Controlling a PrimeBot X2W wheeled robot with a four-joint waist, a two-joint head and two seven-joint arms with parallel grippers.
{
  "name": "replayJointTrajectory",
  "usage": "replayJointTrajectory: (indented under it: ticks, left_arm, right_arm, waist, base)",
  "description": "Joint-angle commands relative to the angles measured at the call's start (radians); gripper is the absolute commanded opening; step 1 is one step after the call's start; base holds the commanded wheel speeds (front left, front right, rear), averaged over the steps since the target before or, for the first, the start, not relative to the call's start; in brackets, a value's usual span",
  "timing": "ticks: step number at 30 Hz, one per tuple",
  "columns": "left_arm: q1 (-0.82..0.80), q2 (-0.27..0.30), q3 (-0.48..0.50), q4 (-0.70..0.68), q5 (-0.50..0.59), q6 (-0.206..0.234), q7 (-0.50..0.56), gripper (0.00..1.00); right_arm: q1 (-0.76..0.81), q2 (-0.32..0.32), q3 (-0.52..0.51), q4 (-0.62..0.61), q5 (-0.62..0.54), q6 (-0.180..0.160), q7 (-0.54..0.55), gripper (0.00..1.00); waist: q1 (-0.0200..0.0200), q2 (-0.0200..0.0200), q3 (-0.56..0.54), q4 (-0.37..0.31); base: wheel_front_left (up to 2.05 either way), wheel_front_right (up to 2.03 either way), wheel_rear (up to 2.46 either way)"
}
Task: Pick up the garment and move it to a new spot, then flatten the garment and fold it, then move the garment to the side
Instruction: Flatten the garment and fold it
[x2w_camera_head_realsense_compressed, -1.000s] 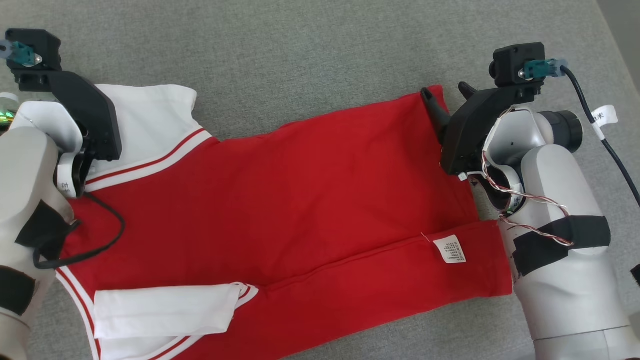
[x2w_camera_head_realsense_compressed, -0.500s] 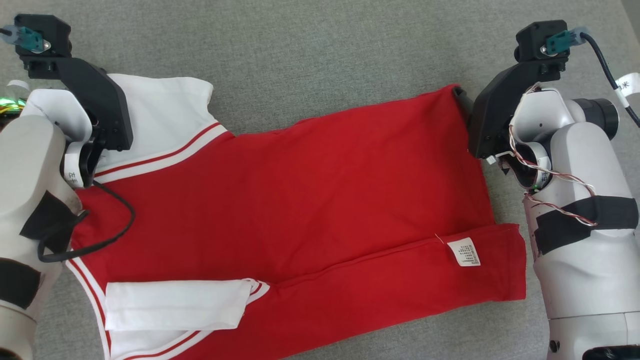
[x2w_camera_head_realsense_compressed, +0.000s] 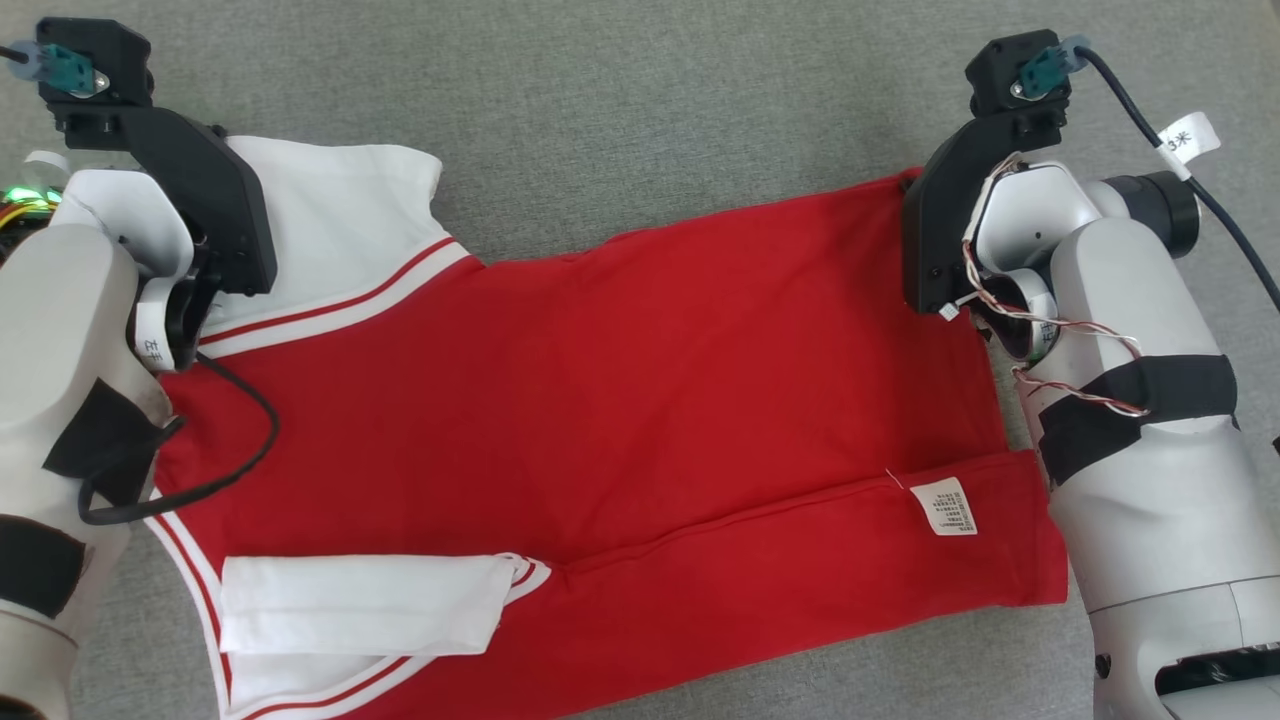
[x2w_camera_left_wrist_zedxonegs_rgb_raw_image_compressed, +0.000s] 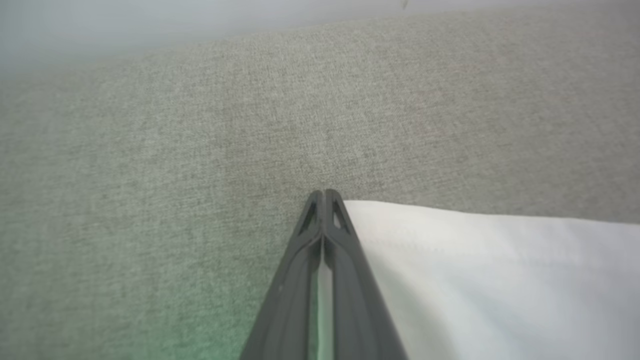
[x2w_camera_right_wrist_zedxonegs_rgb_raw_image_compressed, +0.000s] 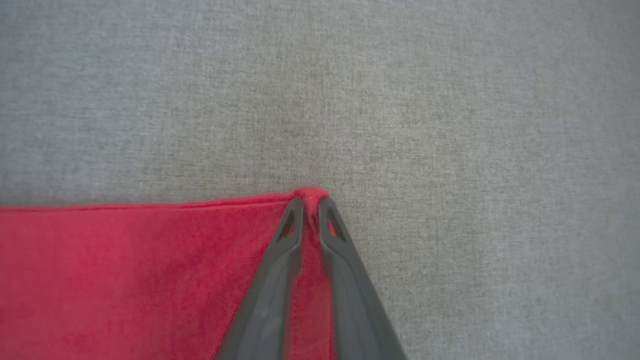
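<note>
Pitched down at opposite ends: right gripper (x2w_camera_right_wrist_zedxonegs_rgb_raw_image_compressed: 311, 201) clamps hem corner (x2w_camera_right_wrist_zedxonegs_rgb_raw_image_compressed: 309, 192) of red jersey (x2w_camera_head_realsense_compressed: 600, 400), left gripper (x2w_camera_left_wrist_zedxonegs_rgb_raw_image_compressed: 325, 192) closed, apparently nipping white sleeve (x2w_camera_left_wrist_zedxonegs_rgb_raw_image_compressed: 475, 260).

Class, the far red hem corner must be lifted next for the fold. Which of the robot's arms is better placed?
Right. Its fingers pinch the garment's red corner; the left gripper is shut at the white sleeve, the garment's other end.
</note>
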Motion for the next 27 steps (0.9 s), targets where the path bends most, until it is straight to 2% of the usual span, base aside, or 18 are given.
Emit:
replayJointTrajectory:
  ticks: [1, 7, 14, 18, 22, 27]
  left_arm:
    - [0.032, -0.002, -0.005, 0.011, -0.007, -0.005, 0.008, 0.00]
    - [0.033, -0.009, 0.005, -0.016, -0.026, -0.045, -0.042, 0.00]
    - [0.091, -0.014, 0.077, -0.094, -0.127, -0.119, -0.113, 0.00]
    - [0.180, -0.016, 0.109, -0.180, -0.198, -0.145, -0.127, 0.00]
    - [0.285, -0.012, 0.143, -0.283, -0.271, -0.153, -0.134, 0.00]
    - [0.399, -0.002, 0.166, -0.398, -0.325, -0.139, -0.131, 0.00]
  right_arm:
    - [-0.002, -0.007, 0.008, 0.010, 0.003, 0.001, -0.009, 0.00]
    - [-0.004, -0.026, 0.037, 0.026, 0.017, 0.001, -0.058, 0.00]
    - [0.069, -0.067, 0.066, -0.003, 0.064, 0.001, -0.128, 0.00]
    - [0.135, -0.099, 0.076, -0.035, 0.100, 0.001, -0.160, 0.00]
    - [0.205, -0.129, 0.076, -0.077, 0.121, 0.001, -0.186, 0.00]
    - [0.281, -0.153, 0.065, -0.113, 0.134, 0.001, -0.193, 0.00]
  waist:
    - [0.0000, -0.0001, -0.002, 0.004]
    - [0.0000, -0.0001, -0.029, 0.017]
    - [0.0000, -0.0001, -0.107, 0.055]
    - [0.0000, -0.0001, -0.167, 0.086]
    - [0.0000, -0.0001, -0.223, 0.113]
    - [0.0000, -0.0001, -0.278, 0.137]
  base:
    - [0.00, 0.00, 0.00]
    - [0.00, 0.00, 0.00]
    - [0.00, 0.00, 0.00]
    - [0.00, 0.00, 0.00]
    - [0.00, 0.00, 0.00]
    - [0.00, 0.00, 0.00]
